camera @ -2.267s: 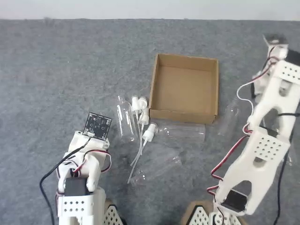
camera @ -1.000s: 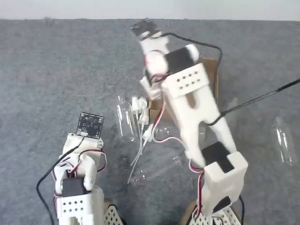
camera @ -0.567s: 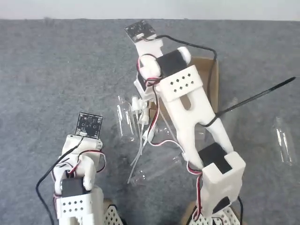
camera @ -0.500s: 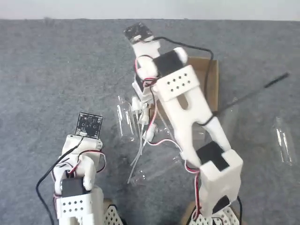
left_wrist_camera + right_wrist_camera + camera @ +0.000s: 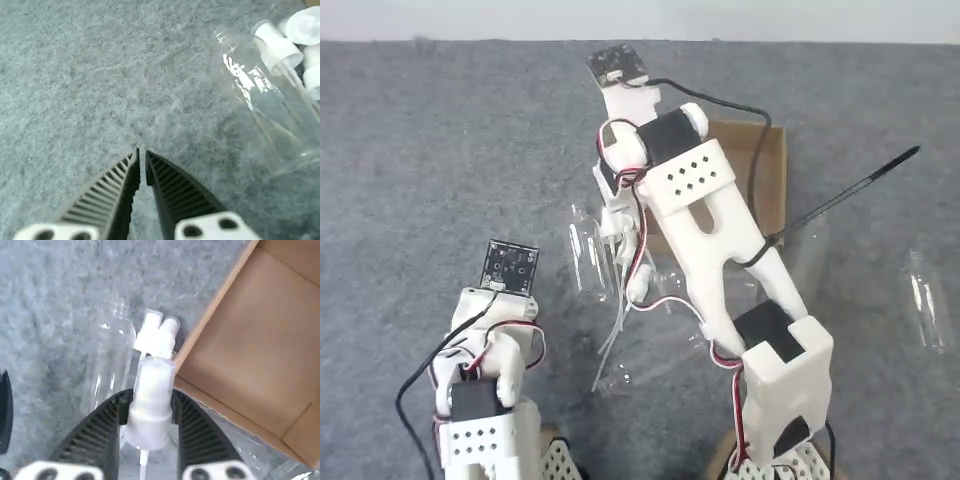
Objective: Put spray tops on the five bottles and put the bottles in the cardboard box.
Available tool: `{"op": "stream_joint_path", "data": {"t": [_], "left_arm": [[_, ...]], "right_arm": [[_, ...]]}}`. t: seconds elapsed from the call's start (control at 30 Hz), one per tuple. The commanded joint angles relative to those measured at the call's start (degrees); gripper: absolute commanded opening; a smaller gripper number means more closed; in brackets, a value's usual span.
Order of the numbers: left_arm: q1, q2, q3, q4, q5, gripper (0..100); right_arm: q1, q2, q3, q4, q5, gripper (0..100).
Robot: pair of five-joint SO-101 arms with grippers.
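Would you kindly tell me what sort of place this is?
Probably a robotics test bench, not a packing line: two small white arms over a grey felt-like mat, a cardboard box, clear bottles, and a spray top in the right arm's fingers.

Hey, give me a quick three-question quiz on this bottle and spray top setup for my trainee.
1. True or false: the left hand is wide open.
2. What sits between the right hand's fingers? A) a cable B) a spray top C) a pen
3. Fill in: the bottle near the left hand lies on its ___.
Key: 1 false, it is shut on nothing. 2 B. 3 side.
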Motion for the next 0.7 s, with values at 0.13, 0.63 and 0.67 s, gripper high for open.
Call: {"op": "stream_joint_path", "data": {"t": [0.13,0.63,0.67], "left_arm": [[-0.35,-0.97,-0.48,0.26,0.53,1],[-0.35,-0.97,-0.48,0.26,0.53,1],[-0.35,-0.97,-0.48,0.26,0.53,1]], "right_arm": [[-0.57,-0.4,-0.44,-4.26,-5.98,2.0],[-4.79,14.64,-0.7,-5.85,-8.26,2.1],[-4.79,15.25,-0.7,-5.85,-8.26,2.1]]}}
